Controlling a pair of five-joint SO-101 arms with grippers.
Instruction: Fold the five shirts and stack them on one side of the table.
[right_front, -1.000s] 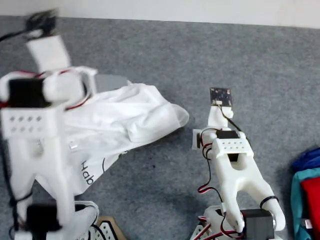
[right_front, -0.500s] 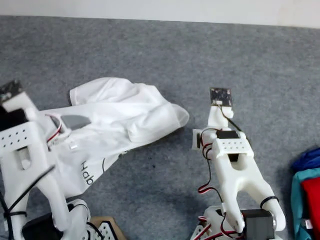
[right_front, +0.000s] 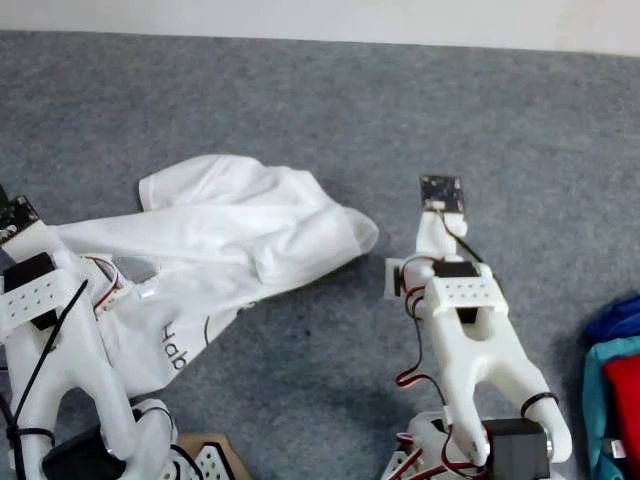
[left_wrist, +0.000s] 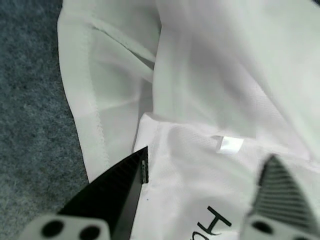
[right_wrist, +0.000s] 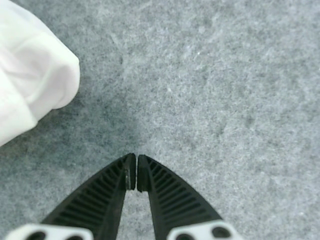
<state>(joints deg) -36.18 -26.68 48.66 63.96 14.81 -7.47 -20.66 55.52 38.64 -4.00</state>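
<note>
A white shirt lies crumpled on the grey table, left of centre, with black print near its front hem. My left arm stands at the shirt's front-left edge. In the left wrist view my left gripper is open just above the white shirt, near a small white label; nothing is between its fingers. My right arm stands right of the shirt. My right gripper is shut and empty over bare table, and a rounded fold of the shirt lies off to one side.
A pile of coloured shirts sits at the table's right edge: blue, teal and red. Grey table stretches along the far side and between the two arms. A pale wall runs behind the table.
My left arm has drawn back from over the shirt's far-left part to its front-left edge, uncovering the shirt's far-left fold. The right arm has not moved.
</note>
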